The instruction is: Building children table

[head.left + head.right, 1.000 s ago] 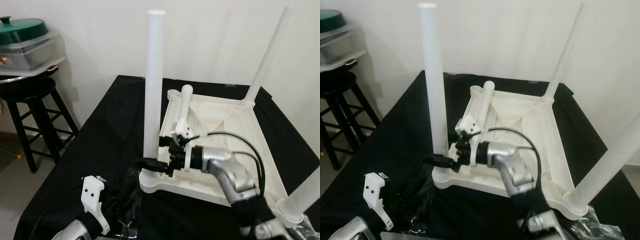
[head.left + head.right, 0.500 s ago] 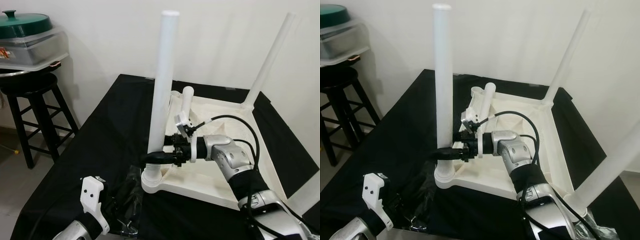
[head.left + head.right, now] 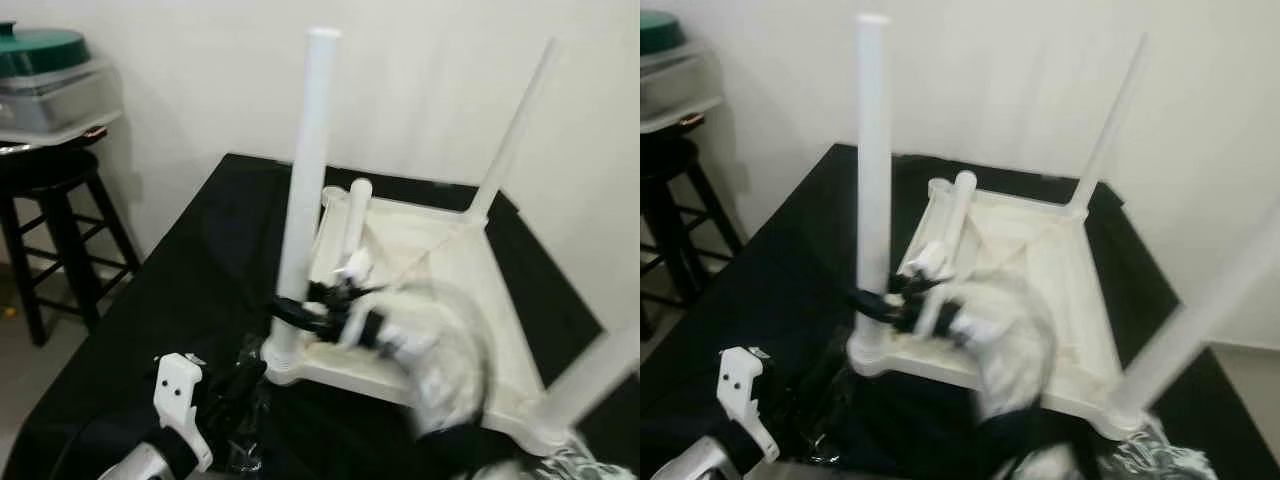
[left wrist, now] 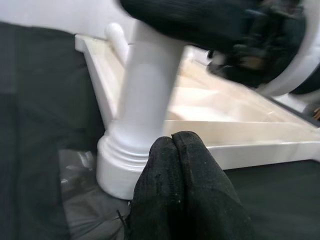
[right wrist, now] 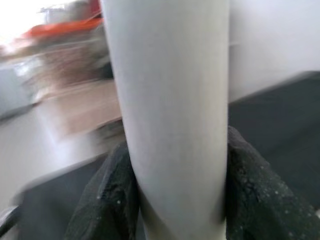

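Observation:
A white children's table (image 3: 440, 260) lies upside down on a black-covered table. Its near-left leg (image 3: 305, 170) stands upright in the corner socket (image 4: 117, 160). My right gripper (image 3: 288, 312) is shut on this leg just above the socket; the right wrist view has a black finger (image 5: 107, 200) on each side of the leg (image 5: 175, 100). Two more legs rise at the far right (image 3: 510, 130) and near right (image 3: 592, 372). A loose leg (image 3: 352, 212) leans inside the frame. My left gripper (image 4: 172, 142) is shut on nothing, low in front of the socket.
A black stool (image 3: 50, 200) at the left carries a clear plastic box with a green lid (image 3: 45, 75). Crumpled clear plastic (image 3: 245, 400) lies on the black cloth (image 3: 190, 270) beside the near-left corner. A white wall stands close behind the table.
The whole picture has shifted and blurred, so the camera moved. My right arm is smeared by motion but keeps its hold low on the near-left leg. The left gripper stays low.

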Robot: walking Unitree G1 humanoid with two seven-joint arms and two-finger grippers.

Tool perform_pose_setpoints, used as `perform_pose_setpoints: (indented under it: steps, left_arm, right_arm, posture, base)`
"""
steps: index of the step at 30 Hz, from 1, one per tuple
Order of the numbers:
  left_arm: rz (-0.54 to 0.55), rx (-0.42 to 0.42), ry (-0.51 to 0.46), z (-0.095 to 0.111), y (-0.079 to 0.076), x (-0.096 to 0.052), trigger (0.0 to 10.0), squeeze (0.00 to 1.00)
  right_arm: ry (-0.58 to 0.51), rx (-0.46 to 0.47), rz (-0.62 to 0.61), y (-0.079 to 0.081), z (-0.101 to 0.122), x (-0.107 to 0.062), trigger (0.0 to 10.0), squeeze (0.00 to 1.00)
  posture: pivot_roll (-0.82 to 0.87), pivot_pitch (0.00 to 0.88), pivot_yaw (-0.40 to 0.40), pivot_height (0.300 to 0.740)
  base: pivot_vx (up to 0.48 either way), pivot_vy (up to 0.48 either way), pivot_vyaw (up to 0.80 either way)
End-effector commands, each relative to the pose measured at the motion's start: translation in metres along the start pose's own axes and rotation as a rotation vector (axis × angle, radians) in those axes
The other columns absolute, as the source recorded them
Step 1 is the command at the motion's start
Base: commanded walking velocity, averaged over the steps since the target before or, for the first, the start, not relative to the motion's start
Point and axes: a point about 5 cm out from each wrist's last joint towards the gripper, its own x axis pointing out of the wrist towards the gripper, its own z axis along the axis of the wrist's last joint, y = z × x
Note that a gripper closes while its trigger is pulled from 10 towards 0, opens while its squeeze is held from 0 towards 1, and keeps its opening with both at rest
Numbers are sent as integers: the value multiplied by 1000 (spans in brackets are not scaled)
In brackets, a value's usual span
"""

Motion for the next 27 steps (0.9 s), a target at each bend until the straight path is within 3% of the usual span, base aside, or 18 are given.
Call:
perform_pose_setpoints:
  steps: [1,4,5,12,13,14,15,16,19,21,23,24,26,27]
  left_arm:
    - [-2,5,20,-1,3,-3,10000,0]
    - [-16,1,23,-1,3,0,10000,0]
    - [-25,2,26,-1,3,1,10000,0]
    - [-1,9,20,0,4,0,10000,0]
    - [6,9,16,0,5,0,10000,0]
    - [9,8,15,0,5,0,10000,0]
    - [7,6,16,0,6,0,10000,0]
    - [7,6,16,0,6,0,10000,0]
    - [3,4,20,0,6,1,10000,0]
    - [3,4,20,0,6,1,10000,0]
    - [3,4,22,-1,6,1,10000,0]
    - [3,4,22,-1,6,1,10000,0]
    - [2,3,25,-1,6,3,10000,0]
    - [2,3,26,-1,6,3,10000,0]
  right_arm:
    - [52,-48,-187,-4,-13,-12,0,0]
    - [143,-36,-135,-1,-29,-16,0,0]
    - [166,12,-149,-4,-35,-18,0,0]
    - [189,22,-161,8,-35,-17,0,0]
    - [187,52,-147,11,-34,-16,10000,0]
    - [183,71,-126,12,-32,-16,10000,153]
    - [174,89,-67,15,-29,-16,10000,1000]
    - [174,89,-67,15,-29,-16,10000,1000]
    - [157,27,123,19,-17,-18,10000,1000]
    - [157,27,123,19,-17,-18,10000,1000]
    - [145,-34,245,16,-6,-20,10000,1000]
    - [145,-34,245,16,-6,-20,10000,1000]
    - [157,-96,423,6,9,-24,10000,0]
    - [173,-112,461,2,11,-26,10000,0]
  posture:
    - [52,0,-60,740]
    - [59,0,-58,740]
    - [60,0,-60,740]
    - [68,0,-69,740]
    - [75,0,-76,740]
    - [75,0,-76,740]
    - [78,0,-80,740]
    - [78,0,-80,740]
    - [77,0,-79,740]
    - [77,0,-79,740]
    - [79,0,-76,740]
    - [79,0,-76,740]
    - [87,0,-73,740]
    - [87,0,-73,740]
  base:
    - [0,0,0]
    - [0,0,0]
    - [0,0,0]
    - [0,0,0]
    - [0,0,0]
    - [0,0,0]
    - [0,0,0]
    - [0,0,0]
    - [0,0,0]
    - [0,0,0]
    - [0,0,0]
    - [0,0,0]
    - [0,0,0]
    - [0,0,0]
